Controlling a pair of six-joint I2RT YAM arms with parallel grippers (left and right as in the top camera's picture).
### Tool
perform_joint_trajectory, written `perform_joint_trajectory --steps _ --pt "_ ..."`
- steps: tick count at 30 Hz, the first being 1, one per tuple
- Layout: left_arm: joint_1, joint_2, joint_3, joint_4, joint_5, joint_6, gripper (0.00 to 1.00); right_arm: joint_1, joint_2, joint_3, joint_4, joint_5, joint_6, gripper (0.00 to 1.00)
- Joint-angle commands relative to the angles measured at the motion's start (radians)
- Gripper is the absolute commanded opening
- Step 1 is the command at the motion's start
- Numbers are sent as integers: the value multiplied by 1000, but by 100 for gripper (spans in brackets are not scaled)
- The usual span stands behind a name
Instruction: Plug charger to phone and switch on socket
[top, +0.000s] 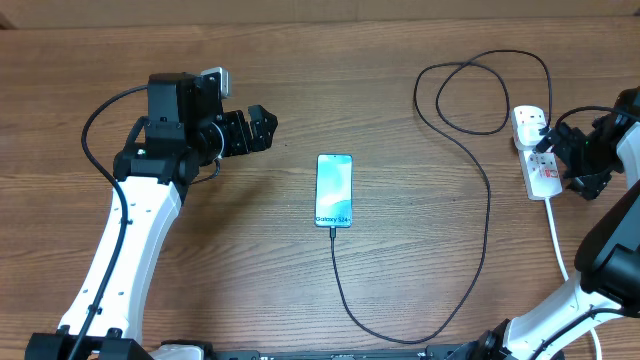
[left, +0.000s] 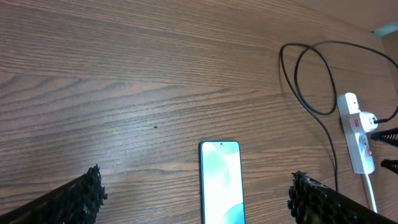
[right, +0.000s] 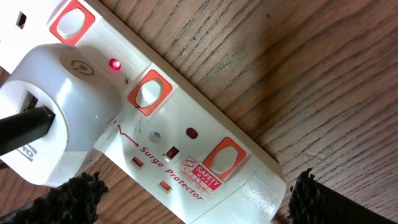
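The phone (top: 334, 190) lies flat near the middle of the wooden worktop (top: 300, 60), its light blue screen facing up. The charger (top: 487, 220), a thin black cable, meets the phone's near edge, though the overhead view does not show whether its tip is fully seated. From there it curves along the front of the worktop, climbs to the right, makes a loop at the far side and ends at a white adapter (right: 59, 115) plugged into the socket (right: 205, 155). The socket lies at the right edge of the worktop, and its white cord (top: 556, 240) trails toward the front. In the right wrist view a small red lamp (right: 114, 63) glows beside the adapter. The left hand (top: 268, 128) sits to the left of the phone, well apart from it, its fingers spread wide and holding nothing. The right hand (top: 565, 160) is over the socket, its fingers likewise spread wide and gripping nothing.
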Motion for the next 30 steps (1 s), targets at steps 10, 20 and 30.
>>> perform_joint_trajectory --steps 10,20,30 --pt "5 -8 8 1 -3 -2 100 -1 -29 24 6 9 -8 100" --pt "5 -8 8 1 -3 -3 99 -1 -29 24 6 9 -8 100" --pt "5 -92 8 1 -3 -3 100 -1 -29 24 6 9 -8 100"
